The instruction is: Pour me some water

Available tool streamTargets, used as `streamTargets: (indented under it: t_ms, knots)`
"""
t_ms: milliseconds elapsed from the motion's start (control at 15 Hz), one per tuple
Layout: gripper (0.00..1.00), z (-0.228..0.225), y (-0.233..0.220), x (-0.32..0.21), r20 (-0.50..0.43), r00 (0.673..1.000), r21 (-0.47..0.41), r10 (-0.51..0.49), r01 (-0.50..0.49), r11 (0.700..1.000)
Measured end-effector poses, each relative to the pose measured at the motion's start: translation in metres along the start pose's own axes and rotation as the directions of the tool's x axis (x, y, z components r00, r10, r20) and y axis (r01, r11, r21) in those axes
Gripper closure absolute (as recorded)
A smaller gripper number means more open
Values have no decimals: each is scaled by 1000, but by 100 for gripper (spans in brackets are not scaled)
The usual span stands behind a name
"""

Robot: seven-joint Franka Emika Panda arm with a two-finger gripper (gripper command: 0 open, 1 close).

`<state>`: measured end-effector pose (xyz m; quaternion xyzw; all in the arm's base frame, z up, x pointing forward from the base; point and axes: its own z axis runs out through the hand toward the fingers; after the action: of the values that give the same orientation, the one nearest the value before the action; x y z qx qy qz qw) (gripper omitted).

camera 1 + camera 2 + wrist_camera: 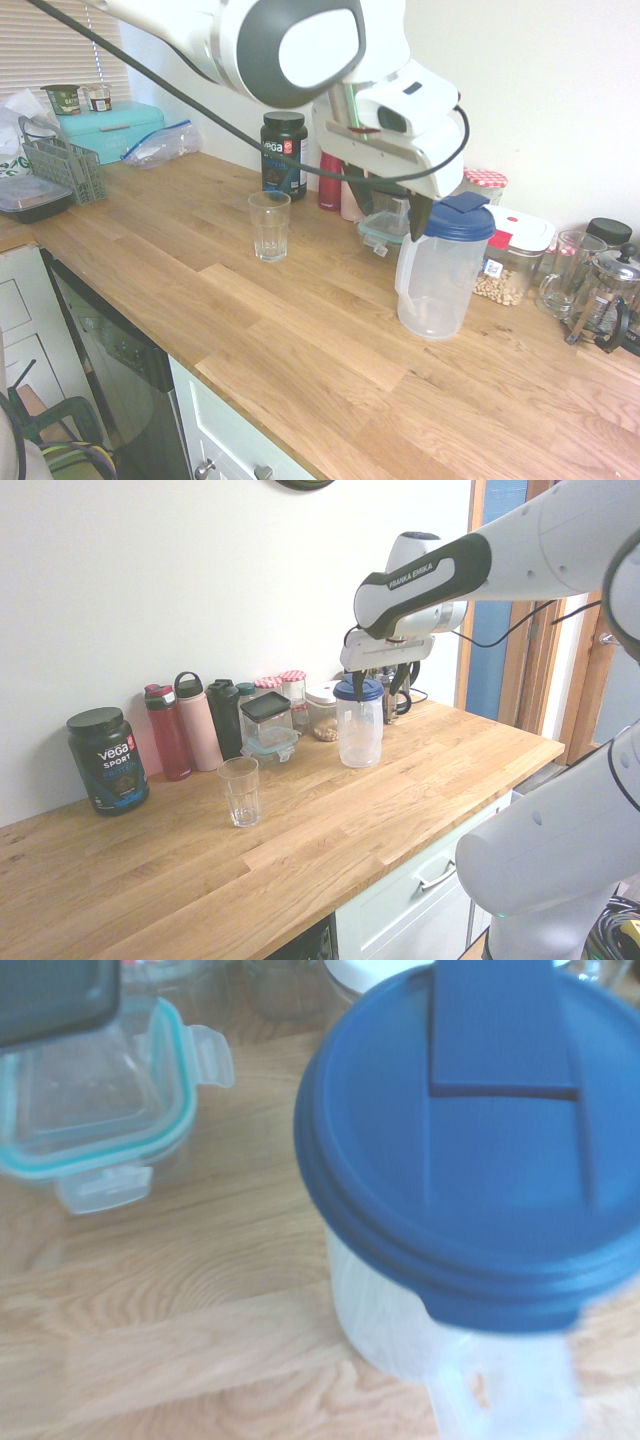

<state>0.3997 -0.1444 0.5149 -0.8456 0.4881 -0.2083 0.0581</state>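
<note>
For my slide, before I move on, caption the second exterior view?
Open gripper above a blue-lidded translucent plastic pitcher.

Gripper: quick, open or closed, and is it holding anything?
Gripper: open, fingers apart, holding nothing; it hovers at the blue-lidded pitcher.

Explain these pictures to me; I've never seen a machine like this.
The machine is a single white robot arm ending in a two-finger gripper. Two pictures come from cameras standing on opposite sides of it; the third comes from its wrist, looking down on a blue lid.

On the wooden counter stand a clear pitcher under that lid, an empty-looking glass, a black tub, bottles, food containers and jars.

Nothing appears to be held: the gripper's fingers are apart, close to the pitcher's lid.
</note>
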Motion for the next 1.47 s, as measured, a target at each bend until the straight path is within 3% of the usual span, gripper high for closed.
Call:
streamTargets:
  t_ms: [133, 200, 533, 1467]
  knots:
    - [0, 26, -3, 3, 7, 1000, -11, -6, 6, 1000]
    - [100, 36, -3, 4, 13, 1000, -19, -8, 8, 1000]
    - [100, 60, -3, 7, 17, 1000, -33, -15, 16, 999]
    - [100, 64, -5, 17, 6, 1000, -33, -30, 30, 999]
